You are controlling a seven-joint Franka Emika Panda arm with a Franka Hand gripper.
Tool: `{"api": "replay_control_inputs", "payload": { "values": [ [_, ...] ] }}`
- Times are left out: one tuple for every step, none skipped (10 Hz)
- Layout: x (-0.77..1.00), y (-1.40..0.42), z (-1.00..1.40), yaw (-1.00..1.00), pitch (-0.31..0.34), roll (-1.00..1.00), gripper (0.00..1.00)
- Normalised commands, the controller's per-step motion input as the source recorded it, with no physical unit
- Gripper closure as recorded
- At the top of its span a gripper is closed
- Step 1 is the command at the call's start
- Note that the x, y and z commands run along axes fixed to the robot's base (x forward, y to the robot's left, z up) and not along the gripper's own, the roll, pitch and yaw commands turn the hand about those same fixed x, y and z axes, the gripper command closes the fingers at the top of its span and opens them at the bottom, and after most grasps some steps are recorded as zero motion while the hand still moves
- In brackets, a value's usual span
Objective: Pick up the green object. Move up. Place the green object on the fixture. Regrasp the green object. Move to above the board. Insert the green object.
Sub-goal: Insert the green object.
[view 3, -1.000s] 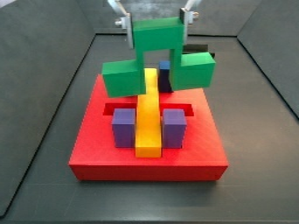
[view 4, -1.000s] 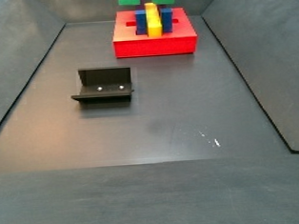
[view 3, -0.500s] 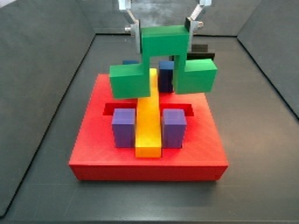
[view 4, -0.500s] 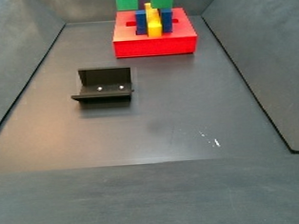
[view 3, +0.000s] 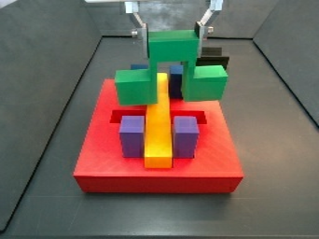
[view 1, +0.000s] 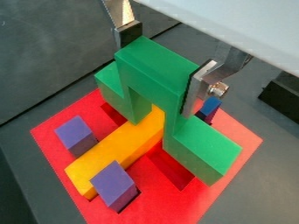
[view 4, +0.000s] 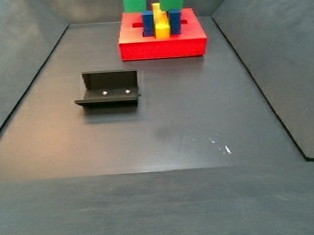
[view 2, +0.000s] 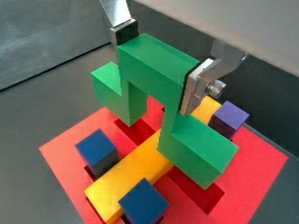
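Green object [view 3: 173,67], bright green bridge piece, raised middle, 2 lower ends
Pinched at its middle by gripper [view 1: 163,63], upper centre of a side view, straddling yellow bar [view 3: 159,129] above board [view 3: 156,173]

Claw [view 3: 173,37] cut off above; green object [view 4: 153,0] cropped too.

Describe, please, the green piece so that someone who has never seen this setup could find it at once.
Start at the red board at the far end of the dark floor. Right above it, straddling the yellow bar, hangs the green piece, gripped at its raised middle by the tool. It is the only green, bridge-shaped part; the neighbouring blocks are blue and purple cubes.
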Motion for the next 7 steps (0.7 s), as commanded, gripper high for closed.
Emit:
{"api": "replay_control_inputs", "payload": {
  "values": [
    [-0.13, 0.00, 0.00, -0.12, 0.063, 0.00, 1.00],
    [-0.12, 0.00, -0.02, -0.10, 0.054, 0.00, 1.00],
    [-0.11, 0.00, -0.04, -0.09, 0.050, 0.00, 1.00],
    [-0.09, 0.00, -0.11, -0.06, 0.041, 0.00, 1.00],
    [-0.10, 0.00, -0.21, -0.03, 0.020, 0.00, 1.00],
    [-0.07, -0.02, -0.26, 0.00, 0.000, -0.05, 1.00],
    [-0.07, -0.02, -0.28, 0.00, 0.000, -0.07, 1.00]
  ]
}}
